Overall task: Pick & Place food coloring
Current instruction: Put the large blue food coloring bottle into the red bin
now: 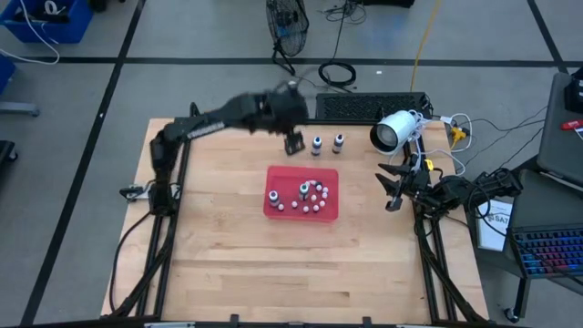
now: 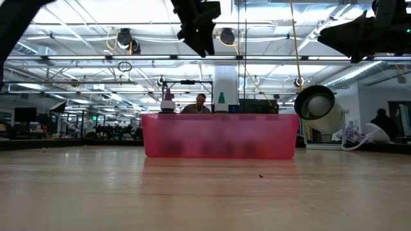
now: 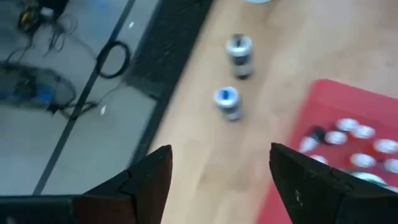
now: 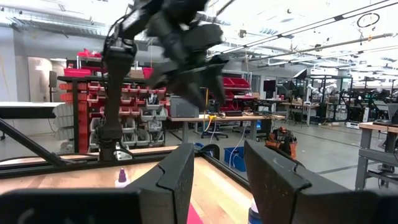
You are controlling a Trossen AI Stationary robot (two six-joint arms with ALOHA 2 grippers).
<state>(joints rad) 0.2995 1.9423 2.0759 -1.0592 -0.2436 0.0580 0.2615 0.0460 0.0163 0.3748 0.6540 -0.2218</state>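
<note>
The right tool frames the foreground, its 2 dark fingers set apart with nothing between them. Beyond, the left arm hangs blurred above the wooden counter, where 1 small bottle with a purple top stands. Red storage bins line shelving in the workshop behind.

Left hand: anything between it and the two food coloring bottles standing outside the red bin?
Nothing visible. The left hand, jaws open and empty, sits raised just beside the two food coloring bottles on bare table behind the red bin. The left wrist view shows only wood between. The right hand waits at the right edge.
</note>
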